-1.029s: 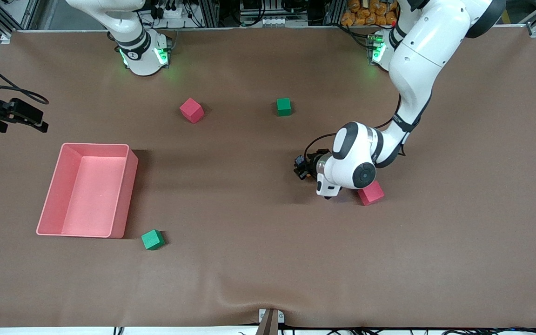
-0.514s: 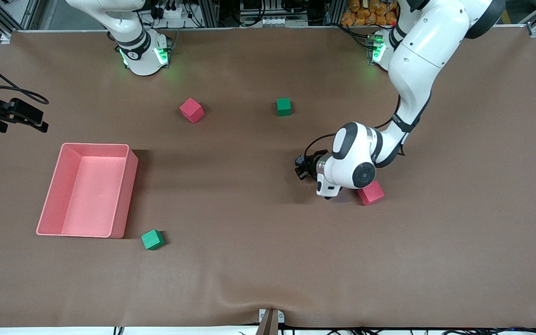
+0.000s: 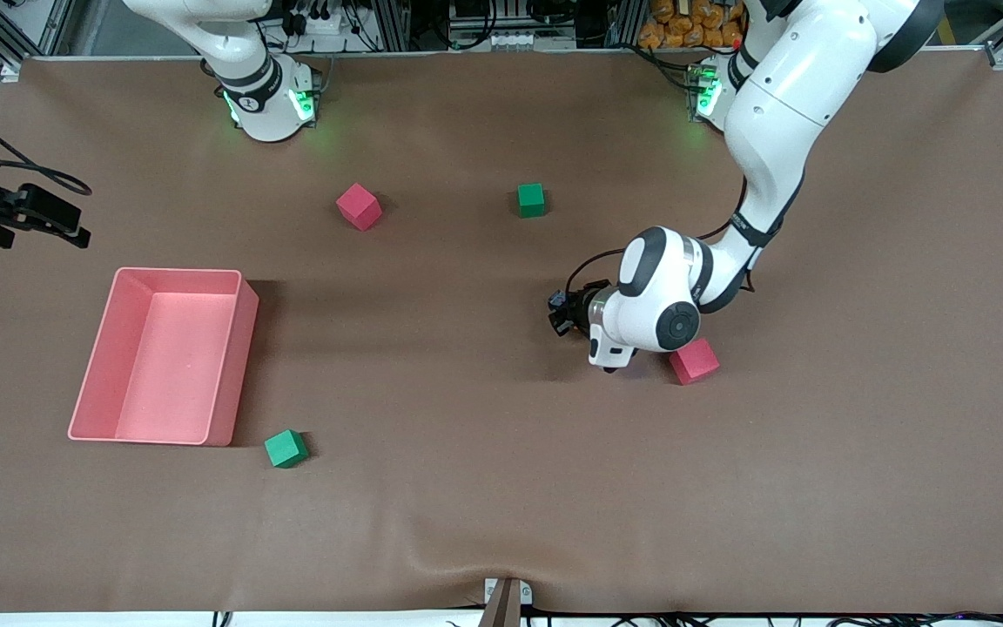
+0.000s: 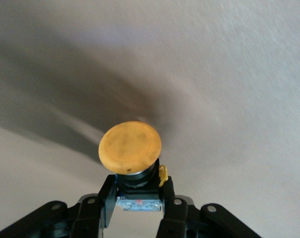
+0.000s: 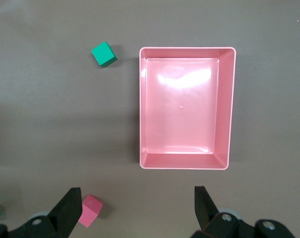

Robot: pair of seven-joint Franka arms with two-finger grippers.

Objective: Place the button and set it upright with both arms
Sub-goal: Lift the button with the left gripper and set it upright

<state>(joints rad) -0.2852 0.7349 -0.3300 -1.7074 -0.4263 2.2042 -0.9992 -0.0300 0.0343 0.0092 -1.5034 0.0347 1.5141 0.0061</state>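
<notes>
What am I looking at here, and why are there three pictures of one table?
These are two white robot arms bolted along one edge of a brown table. One picture comes from a high camera facing them; the other two come from small cameras on each arm's wrist.

The left arm bends down over the middle of the table, beside a red cube. Its wrist view shows the left pincer shut on a small push-button with a round orange cap.

The right arm waits off to the side; its wrist camera looks straight down at a pink tray, and the right pincer is open and holds nothing.

Also on the table are a second red cube and two green cubes.
</notes>
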